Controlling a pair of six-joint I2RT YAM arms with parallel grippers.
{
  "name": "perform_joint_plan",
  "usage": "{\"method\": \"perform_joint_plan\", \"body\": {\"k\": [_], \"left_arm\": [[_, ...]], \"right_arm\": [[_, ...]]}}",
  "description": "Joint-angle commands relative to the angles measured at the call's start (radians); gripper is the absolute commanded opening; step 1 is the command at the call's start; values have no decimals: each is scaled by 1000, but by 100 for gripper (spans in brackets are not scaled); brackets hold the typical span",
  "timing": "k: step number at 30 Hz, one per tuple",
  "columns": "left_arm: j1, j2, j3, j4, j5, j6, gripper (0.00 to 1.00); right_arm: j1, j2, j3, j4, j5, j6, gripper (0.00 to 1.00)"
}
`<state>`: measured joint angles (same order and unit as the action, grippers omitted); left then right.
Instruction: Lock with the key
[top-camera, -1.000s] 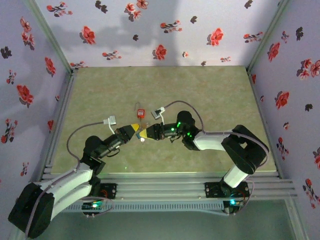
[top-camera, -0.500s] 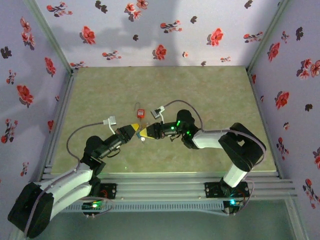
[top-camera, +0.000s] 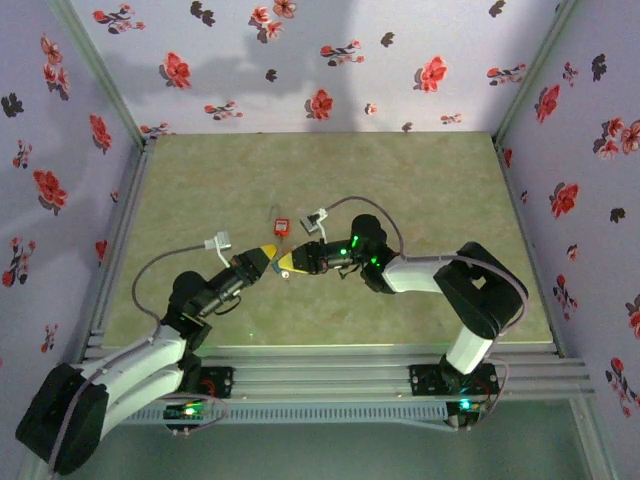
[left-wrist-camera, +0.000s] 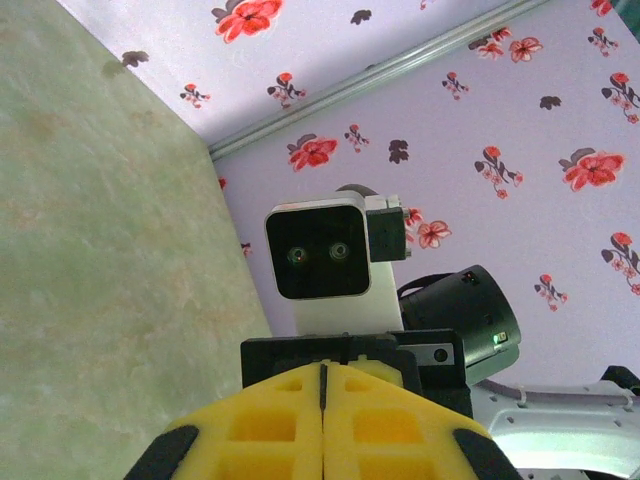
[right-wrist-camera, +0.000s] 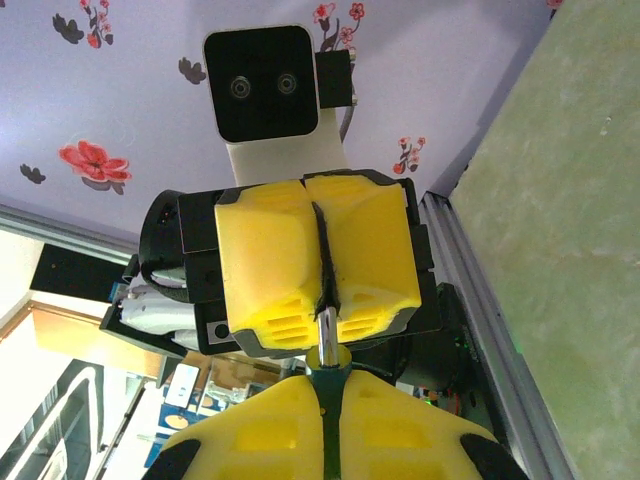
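Over the middle of the table my two grippers meet tip to tip. My left gripper (top-camera: 266, 254) is shut on the key (right-wrist-camera: 324, 327), whose silver shaft sticks out of the seam between its yellow fingers (right-wrist-camera: 265, 260). The shaft runs into the round collar of the dark green lock (right-wrist-camera: 327, 358). My right gripper (right-wrist-camera: 328, 380) is shut on that lock, and from above its tip (top-camera: 288, 263) sits against the left one. In the left wrist view my left gripper (left-wrist-camera: 322, 372) shows its pads pressed together, hiding key and lock.
A small red object (top-camera: 282, 226) lies on the green table (top-camera: 400, 180) just beyond the grippers. Flowered walls (top-camera: 300, 60) close in the far end and both sides. The right wrist camera housing (left-wrist-camera: 320, 250) faces the left one at close range.
Both grippers, still joined tip to tip, have drifted slightly away from the bases. The right wrist has shifted a little left. Neither grip has changed.
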<state>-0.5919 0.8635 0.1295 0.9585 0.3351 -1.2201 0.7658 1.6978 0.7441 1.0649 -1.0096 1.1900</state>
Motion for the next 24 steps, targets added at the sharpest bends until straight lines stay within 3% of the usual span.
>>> {"method": "perform_joint_plan", "body": {"k": [1, 11, 24], "left_arm": [[-70, 14, -14, 19, 214, 24, 0], [-78, 75, -10, 94, 222, 5, 0], [-77, 92, 29, 67, 211, -17, 0]], "right_arm": [[-53, 19, 87, 17, 203, 14, 0], [-61, 37, 128, -16, 200, 18, 0], [-65, 34, 120, -91, 177, -21, 0]]}}
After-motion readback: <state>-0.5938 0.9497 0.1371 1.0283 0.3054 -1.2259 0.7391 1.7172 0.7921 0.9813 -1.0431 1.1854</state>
